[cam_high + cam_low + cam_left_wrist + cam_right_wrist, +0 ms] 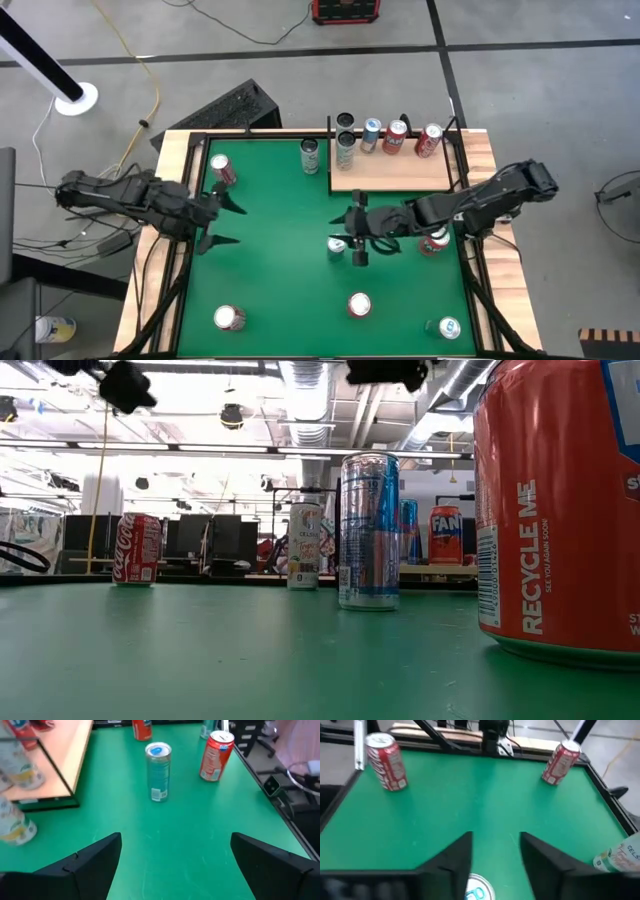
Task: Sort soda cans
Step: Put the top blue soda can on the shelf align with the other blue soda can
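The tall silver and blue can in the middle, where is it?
In the high view, the silver and blue can stands mid-mat, just below the wooden board, right at the fingers of the right gripper.

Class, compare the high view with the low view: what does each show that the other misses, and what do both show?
Only the high view: both arms in full, plus the wooden tray from above. Only the low view: the room behind and the words on the near orange can. Both: the green mat, standing cans and parts of the grippers.
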You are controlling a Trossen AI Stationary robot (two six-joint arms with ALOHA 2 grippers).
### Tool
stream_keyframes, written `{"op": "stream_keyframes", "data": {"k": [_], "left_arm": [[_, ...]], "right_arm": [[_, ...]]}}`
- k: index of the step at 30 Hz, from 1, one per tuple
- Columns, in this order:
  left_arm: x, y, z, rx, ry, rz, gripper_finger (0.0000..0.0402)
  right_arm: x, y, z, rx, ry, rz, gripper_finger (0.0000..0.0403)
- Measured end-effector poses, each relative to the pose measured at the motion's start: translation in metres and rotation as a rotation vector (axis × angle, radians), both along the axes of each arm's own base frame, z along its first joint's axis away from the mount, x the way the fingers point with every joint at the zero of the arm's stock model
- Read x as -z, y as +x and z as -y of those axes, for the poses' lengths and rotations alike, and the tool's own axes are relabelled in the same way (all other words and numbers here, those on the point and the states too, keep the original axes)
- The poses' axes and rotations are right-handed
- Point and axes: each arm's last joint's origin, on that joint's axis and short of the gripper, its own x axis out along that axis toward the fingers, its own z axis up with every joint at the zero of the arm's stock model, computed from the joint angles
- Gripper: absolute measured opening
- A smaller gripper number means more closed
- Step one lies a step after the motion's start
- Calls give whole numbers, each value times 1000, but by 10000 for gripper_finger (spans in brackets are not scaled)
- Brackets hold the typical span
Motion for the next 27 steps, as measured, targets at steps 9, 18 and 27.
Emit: {"op": "stream_keyframes", "data": {"k": [9,18,27], "left_arm": [[25,-36,-7,-19,-74,134,360],[21,-48,-9,7,-90,209,360],[22,-47,-9,7,-88,201,360]], "right_arm": [[15,14,8,40,85,-236,352],[39,27,9,10,99,-320,398],[43,27,4,2,98,-348,396]]}}
